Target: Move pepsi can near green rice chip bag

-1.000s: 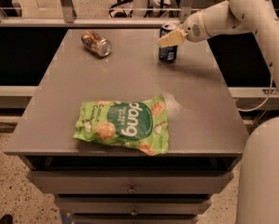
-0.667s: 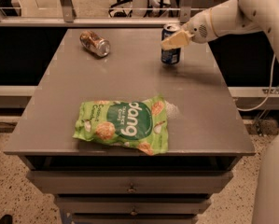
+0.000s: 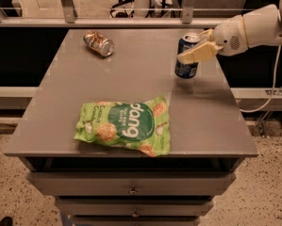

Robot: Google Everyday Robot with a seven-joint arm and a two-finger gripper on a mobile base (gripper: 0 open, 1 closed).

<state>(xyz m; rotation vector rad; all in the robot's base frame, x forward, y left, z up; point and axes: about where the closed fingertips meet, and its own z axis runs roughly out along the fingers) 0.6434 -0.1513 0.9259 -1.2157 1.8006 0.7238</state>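
The pepsi can (image 3: pixel 185 68), dark blue with a silver top, is held upright just above the right side of the grey table (image 3: pixel 131 74). My gripper (image 3: pixel 190 51) reaches in from the right and is shut on the can, with one beige finger (image 3: pixel 195 55) across its front. The green rice chip bag (image 3: pixel 124 126), bright green with white "dang" lettering, lies flat near the table's front edge, to the left of the can and nearer the front.
A brownish-silver can (image 3: pixel 98 43) lies on its side at the back left of the table. Drawers (image 3: pixel 131 189) sit under the tabletop. A railing (image 3: pixel 131 20) runs behind the table. The right edge of the table is close to the pepsi can.
The pepsi can has moved with my gripper a little to the right and toward the front of the table. The bag and the brownish can have not moved.
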